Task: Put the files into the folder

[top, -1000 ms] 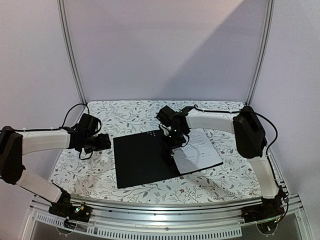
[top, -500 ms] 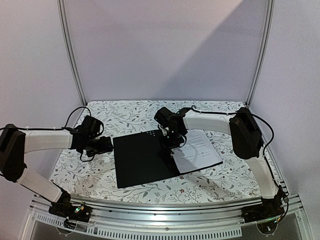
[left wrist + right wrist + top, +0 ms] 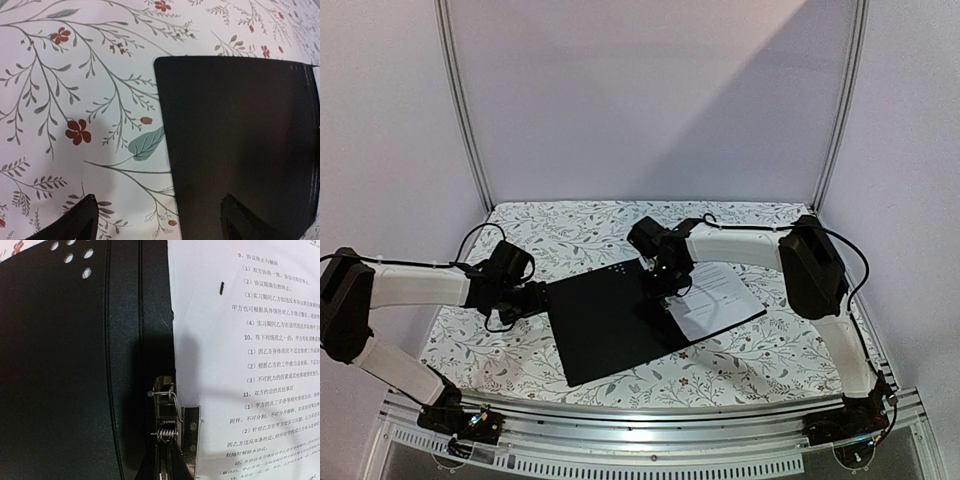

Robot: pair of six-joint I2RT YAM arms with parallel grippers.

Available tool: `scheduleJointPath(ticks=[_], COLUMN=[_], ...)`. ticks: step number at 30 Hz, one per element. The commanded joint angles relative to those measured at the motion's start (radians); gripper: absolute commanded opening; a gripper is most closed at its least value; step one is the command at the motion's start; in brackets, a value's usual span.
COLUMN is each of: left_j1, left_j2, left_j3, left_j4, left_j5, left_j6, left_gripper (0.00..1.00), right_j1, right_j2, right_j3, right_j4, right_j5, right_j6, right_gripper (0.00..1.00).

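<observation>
With the printed sheet lying on the right half of the open folder on the desk, my right tool sits clenched at the metal clip, likely to pin the page, while my released left tool straddles the folder's left edge, probably to steady it.

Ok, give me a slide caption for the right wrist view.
Open black folder, the right gripper pinching its metal clip, a printed sheet alongside.
</observation>
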Motion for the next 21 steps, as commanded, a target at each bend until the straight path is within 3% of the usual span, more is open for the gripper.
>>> scheduleJointPath(ticks=[1,8,21], left_j1=[-0.031,-0.057,-0.062], left_j2=[-0.001,-0.021,0.019], left_j3=[-0.042,-0.097,-0.130], left_j4=[0.071,0.158,0.322], left_j5=[0.003,0.026,0.189], left_j6=[-0.052,-0.073,-0.030], left_gripper=[0.84,0.86,0.90], right_j1=[-0.010,-0.071,-0.081], right_j2=[0.022,-0.152,-0.215], right_j3=[-0.086,-0.248,-0.214], right_j4=[0.004,0.190,0.160], right_j5=[-0.015,-0.155,-0.211], right_j6=[0.053,0.124,0.101], right_gripper=[0.00,0.00,0.00])
